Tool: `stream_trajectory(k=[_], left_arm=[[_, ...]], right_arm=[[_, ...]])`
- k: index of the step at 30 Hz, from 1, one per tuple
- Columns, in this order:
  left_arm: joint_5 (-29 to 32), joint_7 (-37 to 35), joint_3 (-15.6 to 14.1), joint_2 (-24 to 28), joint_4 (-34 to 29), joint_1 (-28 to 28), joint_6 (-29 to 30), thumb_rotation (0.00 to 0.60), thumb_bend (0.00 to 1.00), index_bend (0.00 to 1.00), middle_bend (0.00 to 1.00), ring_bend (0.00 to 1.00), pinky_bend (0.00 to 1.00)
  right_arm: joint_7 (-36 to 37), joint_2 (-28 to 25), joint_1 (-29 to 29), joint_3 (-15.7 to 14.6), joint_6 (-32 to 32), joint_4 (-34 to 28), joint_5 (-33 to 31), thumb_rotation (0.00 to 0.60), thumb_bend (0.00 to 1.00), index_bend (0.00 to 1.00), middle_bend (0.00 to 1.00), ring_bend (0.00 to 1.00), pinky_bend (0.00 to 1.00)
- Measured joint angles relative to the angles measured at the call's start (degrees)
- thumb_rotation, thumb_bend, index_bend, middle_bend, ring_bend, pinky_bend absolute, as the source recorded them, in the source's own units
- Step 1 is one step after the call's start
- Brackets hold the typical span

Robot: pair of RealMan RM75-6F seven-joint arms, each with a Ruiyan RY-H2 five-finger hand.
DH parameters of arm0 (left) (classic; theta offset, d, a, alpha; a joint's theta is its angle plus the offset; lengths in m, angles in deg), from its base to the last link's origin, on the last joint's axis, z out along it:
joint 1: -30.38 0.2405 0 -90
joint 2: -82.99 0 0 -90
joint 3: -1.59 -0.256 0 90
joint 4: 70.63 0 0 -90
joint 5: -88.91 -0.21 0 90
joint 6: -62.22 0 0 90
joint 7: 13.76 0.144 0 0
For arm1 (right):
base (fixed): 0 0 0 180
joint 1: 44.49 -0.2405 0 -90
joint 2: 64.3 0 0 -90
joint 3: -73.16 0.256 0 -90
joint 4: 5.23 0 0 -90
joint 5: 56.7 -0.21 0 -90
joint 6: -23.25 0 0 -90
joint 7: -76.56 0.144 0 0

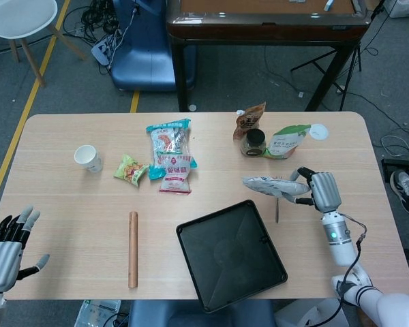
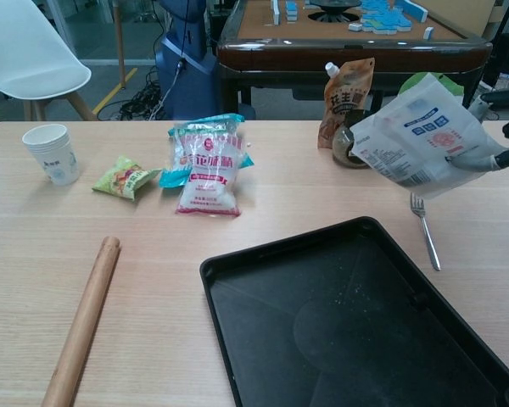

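1. right robot hand (image 1: 322,190) grips a white pouch (image 1: 275,184), held upright above the counter (image 1: 68,204), over a fork (image 1: 277,210).
2. black tray (image 1: 232,253) sits just left of fork, near front edge.
3. left robot hand (image 1: 8,245) at counter's front-left corner, fingers apart, holding nothing.
4. rolling pin (image 1: 133,248) lies left of tray.

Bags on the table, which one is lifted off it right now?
The white bag with blue print, held in the right hand above the fork. The other bags all lie or stand on the table.
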Motion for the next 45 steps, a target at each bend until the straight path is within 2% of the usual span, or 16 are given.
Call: stream_trajectory(k=[8, 14, 31, 45], left_arm=[[0.08, 0.25, -0.11, -0.05, -0.15, 0.0, -0.11, 0.6, 0.2, 0.07, 0.03, 0.09, 0.03], [0.03, 0.7, -0.13, -0.01, -0.49, -0.11, -0.23, 0.6, 0.2, 0.07, 0.03, 0.09, 0.03], [0.42, 1.91, -0.34, 0.24, -1.29, -0.2, -0.82, 0.6, 0.2, 0.07, 0.03, 0.09, 0.03], [0.69, 1.69, -0.38, 0.35, -1.16, -0.15, -0.93, 0.6, 0.2, 0.07, 0.03, 0.09, 0.03]], right_arm=[[12.21, 6.34, 1.8, 1.88, 0.11, 7.05, -2.18, 0.6, 0.47, 0.96, 1.0, 1.0, 1.0], [17.77, 10.53, 1.95, 2.91, 1.04, 12.57, -3.06, 0.6, 0.47, 0.97, 1.0, 1.0, 1.0], [23.81, 16.54, 0.86, 3.02, 4.16, 19.47, -3.14, 0.6, 0.43, 0.98, 1.0, 1.0, 1.0], [24.95, 18.66, 2.68, 0.68, 5.59, 23.25, -1.45, 0.6, 0.4, 0.98, 1.0, 1.0, 1.0]])
